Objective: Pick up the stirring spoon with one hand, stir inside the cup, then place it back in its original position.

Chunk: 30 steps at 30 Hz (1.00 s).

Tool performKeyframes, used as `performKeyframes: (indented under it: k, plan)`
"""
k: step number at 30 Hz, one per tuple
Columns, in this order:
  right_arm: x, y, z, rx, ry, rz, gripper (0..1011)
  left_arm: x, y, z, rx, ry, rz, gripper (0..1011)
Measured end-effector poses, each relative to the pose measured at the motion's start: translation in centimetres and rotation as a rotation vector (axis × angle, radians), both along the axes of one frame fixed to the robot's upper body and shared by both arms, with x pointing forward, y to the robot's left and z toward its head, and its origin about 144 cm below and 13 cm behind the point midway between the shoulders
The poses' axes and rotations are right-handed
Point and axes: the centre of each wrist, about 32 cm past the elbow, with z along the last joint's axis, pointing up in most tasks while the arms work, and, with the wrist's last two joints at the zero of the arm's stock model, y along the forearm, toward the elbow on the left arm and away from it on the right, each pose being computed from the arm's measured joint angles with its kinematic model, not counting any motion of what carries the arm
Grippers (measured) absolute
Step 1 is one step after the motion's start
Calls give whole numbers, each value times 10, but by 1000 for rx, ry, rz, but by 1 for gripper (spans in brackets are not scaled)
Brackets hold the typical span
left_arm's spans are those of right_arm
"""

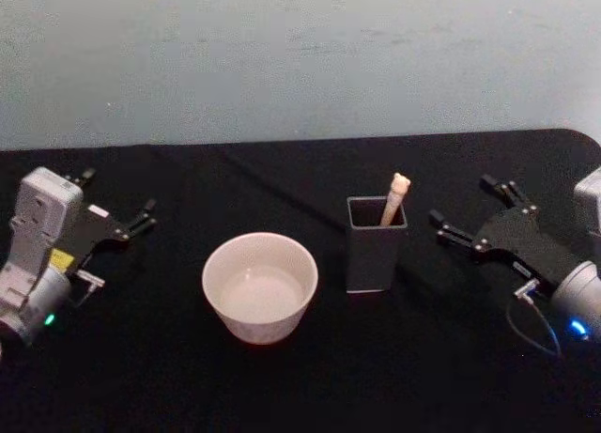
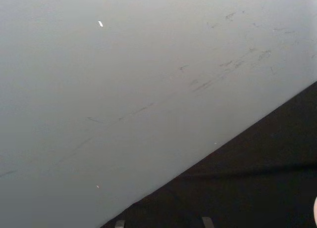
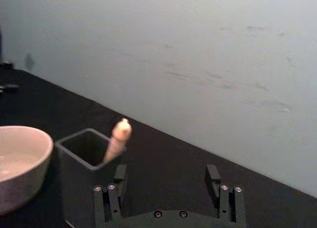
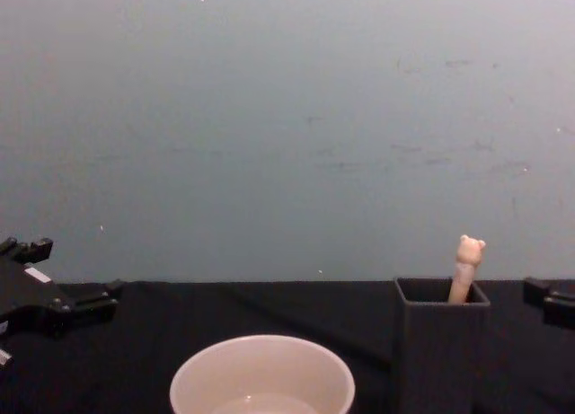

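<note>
The stirring spoon [image 1: 395, 199] stands in the dark grey square holder [image 1: 377, 251], its beige bear-head handle sticking out above the rim and its bowl hidden inside. The cream cup [image 1: 260, 287] sits left of the holder on the black table. My right gripper [image 1: 462, 200] hovers open to the right of the holder, touching nothing. From the right wrist, its fingers [image 3: 213, 174] point past the spoon [image 3: 118, 139], the holder [image 3: 81, 161] and the cup [image 3: 22, 159]. At the table's far left, my left gripper [image 1: 120, 193] is open and holds nothing.
A black cloth covers the table [image 1: 300, 386], and a pale blue-grey wall [image 1: 300, 57] rises behind its back edge. In the chest view the cup [image 4: 262, 378] and the holder [image 4: 440, 351] stand side by side, with the spoon's bear head [image 4: 469, 250] above.
</note>
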Motion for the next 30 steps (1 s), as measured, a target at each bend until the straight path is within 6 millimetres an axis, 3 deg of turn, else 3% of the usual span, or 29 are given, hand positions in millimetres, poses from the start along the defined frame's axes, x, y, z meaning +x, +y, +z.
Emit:
performKeyframes:
  k: [30]
  plan:
    - [41, 12, 5, 155, 59, 177, 1004, 0, 0, 0, 0, 0, 0, 1001]
